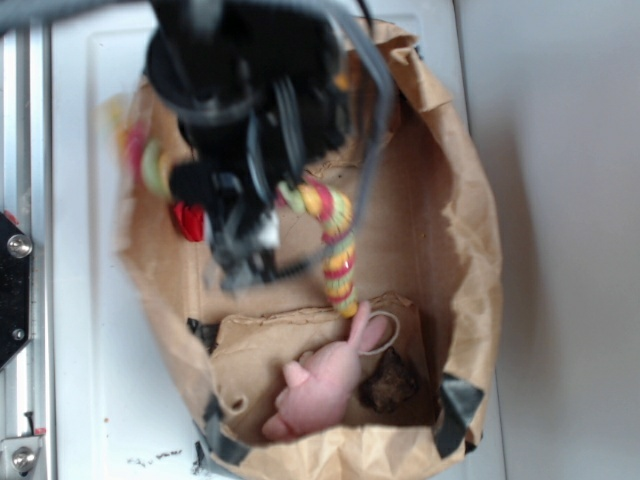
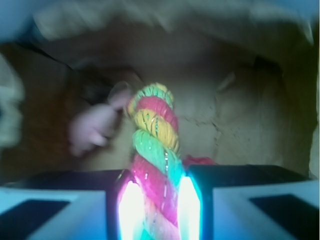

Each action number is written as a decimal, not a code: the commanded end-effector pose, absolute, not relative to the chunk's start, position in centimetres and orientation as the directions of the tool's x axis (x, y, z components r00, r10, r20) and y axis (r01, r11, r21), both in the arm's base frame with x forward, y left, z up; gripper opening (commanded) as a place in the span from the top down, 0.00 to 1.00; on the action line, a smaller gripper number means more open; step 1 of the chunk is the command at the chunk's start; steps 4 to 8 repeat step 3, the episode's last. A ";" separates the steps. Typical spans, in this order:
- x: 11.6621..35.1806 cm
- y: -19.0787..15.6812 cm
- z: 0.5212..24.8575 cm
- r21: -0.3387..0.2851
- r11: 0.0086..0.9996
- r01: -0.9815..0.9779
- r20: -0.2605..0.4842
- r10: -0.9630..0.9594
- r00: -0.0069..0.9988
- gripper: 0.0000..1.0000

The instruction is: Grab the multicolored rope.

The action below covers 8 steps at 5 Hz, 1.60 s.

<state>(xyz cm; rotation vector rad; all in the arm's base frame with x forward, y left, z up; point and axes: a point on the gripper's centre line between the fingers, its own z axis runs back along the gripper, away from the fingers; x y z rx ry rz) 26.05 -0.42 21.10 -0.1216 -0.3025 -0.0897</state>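
Twisted cotton rope (image 2: 152,150): thick red, yellow and green strands, curving through the bag's middle.
Gripper (image 2: 155,210): black, jaws closed on the rope.
Paper bag (image 1: 470,230): crumpled brown, holding rope, pink plush rabbit (image 1: 325,385), red ruffled ball (image 1: 187,220).
Writing: none readable.
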 end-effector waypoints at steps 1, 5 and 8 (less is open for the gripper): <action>25.8 2.8 20.1 -0.101 0.989 0.109 0.385 -0.063 0.921 1.00; 25.7 2.7 19.7 -0.093 0.989 0.113 0.381 -0.070 0.922 1.00; 25.7 2.7 19.7 -0.093 0.989 0.113 0.381 -0.070 0.922 1.00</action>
